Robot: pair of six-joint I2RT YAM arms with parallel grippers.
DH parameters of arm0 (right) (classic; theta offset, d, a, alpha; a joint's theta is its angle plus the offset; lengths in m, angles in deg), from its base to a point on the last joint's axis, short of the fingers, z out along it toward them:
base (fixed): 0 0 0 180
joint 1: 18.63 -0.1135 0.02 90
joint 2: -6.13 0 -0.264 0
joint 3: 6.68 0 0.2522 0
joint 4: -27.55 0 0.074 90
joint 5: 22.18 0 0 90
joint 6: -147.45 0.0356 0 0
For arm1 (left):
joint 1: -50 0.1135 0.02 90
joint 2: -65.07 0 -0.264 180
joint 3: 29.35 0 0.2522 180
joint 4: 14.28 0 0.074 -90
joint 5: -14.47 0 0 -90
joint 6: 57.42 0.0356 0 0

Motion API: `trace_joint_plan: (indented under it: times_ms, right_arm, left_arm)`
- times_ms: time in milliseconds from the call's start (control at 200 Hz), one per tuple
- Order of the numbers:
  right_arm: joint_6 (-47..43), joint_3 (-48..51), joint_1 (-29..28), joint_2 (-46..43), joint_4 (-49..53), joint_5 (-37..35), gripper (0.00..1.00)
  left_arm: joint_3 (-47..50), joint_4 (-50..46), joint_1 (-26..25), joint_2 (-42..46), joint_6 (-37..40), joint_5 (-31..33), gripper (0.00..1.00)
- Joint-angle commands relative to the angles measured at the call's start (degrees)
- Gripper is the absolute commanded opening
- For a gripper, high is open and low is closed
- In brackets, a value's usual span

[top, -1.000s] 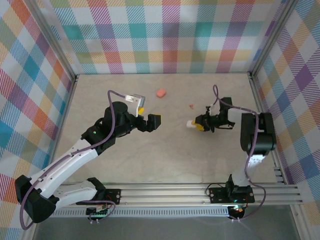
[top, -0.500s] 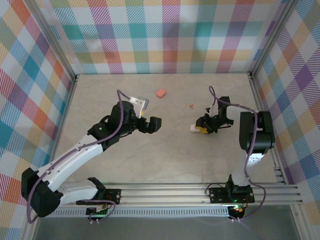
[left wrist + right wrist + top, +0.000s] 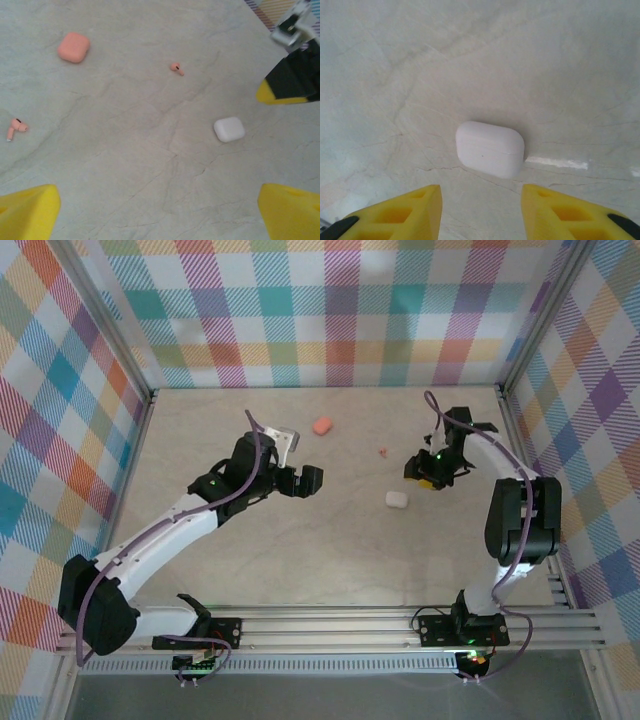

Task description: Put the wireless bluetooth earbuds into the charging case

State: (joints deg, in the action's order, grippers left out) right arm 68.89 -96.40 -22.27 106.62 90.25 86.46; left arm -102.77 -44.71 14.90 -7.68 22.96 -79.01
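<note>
A second ago the right pincer (image 3: pixel 425 468) was clamped on the white charging case (image 3: pixel 396 499), near the middle of the worktop (image 3: pixel 300 560). Now the case lies free on the surface, lid shut. The pincer has drawn back toward the far right, so it sits apart from the case. The left arm has reached a little farther out over the worktop, and the left pincer (image 3: pixel 305 481) is at much the same spot as before.

Plaid walls (image 3: pixel 330 320) close the worktop in on the left, far and right sides, and a metal rail (image 3: pixel 340 625) runs along the near edge. The white case has bare surface all round it and lies between the two pincers, nearer the right one. The nearer half of the worktop is open.

The pink charging case (image 3: pixel 321 426) sits closed near the far wall, well apart from the white one. One pink earbud (image 3: pixel 383 451) lies loose between the pink case and the right pincer. A second pink earbud (image 3: pixel 16 127) shows in the left wrist view, lying on the surface to the left of both cases.

The right pincer's jaws are parted with nothing between them. In its wrist view the yellow fingertips (image 3: pixel 400 210) frame the white case, which lies beyond them, untouched. The left pincer is spread wide and holds nothing, hanging above bare worktop.
</note>
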Motion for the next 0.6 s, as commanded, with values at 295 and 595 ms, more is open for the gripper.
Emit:
trace_joint_plan:
  times_ms: [295,595]
  right_arm:
    - [-2.71,-31.97,-15.87,19.89,3.82,-16.49,0.63]
    - [-5.93,-84.38,-20.34,52.65,14.51,-19.34,0.78]
  left_arm:
    - [7.63,-1.70,4.15,5.88,-7.82,14.05,1.00]
    - [10.34,0.06,7.55,4.41,-10.93,9.60,1.00]
